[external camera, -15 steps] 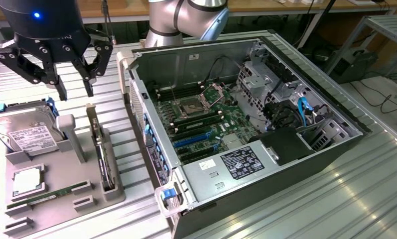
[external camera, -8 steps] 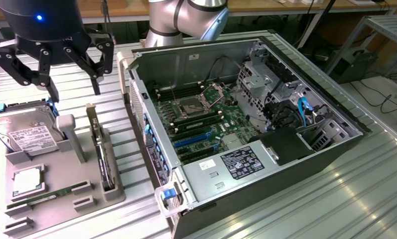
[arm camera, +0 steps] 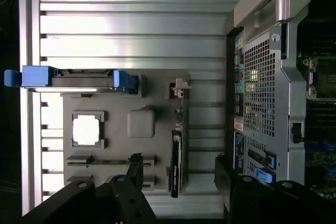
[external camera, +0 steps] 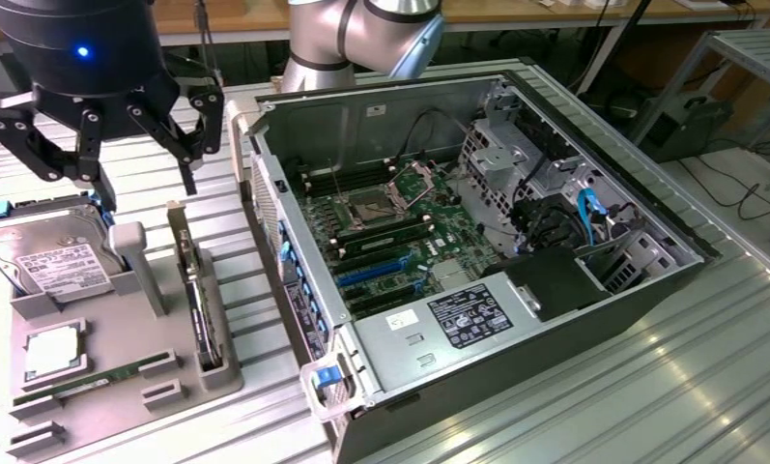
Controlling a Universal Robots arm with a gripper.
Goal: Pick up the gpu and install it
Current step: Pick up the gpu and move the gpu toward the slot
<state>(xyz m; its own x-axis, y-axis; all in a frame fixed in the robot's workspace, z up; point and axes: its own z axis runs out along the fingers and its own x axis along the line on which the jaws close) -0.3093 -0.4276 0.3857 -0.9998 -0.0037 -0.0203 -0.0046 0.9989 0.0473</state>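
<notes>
Thin green circuit-board gpu (external camera: 199, 300) stands on its edge in a slot of the grey plastic holder tray (external camera: 121, 324).
The black jaws hang wide open above it without touching; the open grey computer case (external camera: 488, 242) stands beside the tray on the ribbed metal surface (external camera: 642, 387).

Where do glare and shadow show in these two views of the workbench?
Exterior view: pale reflected streaks lie on the ribbed metal table, and the open dark computer case is dimmer inside. Wrist view: the square processor chip in the grey plastic tray is washed out to white, and the table beside it glares.
</notes>
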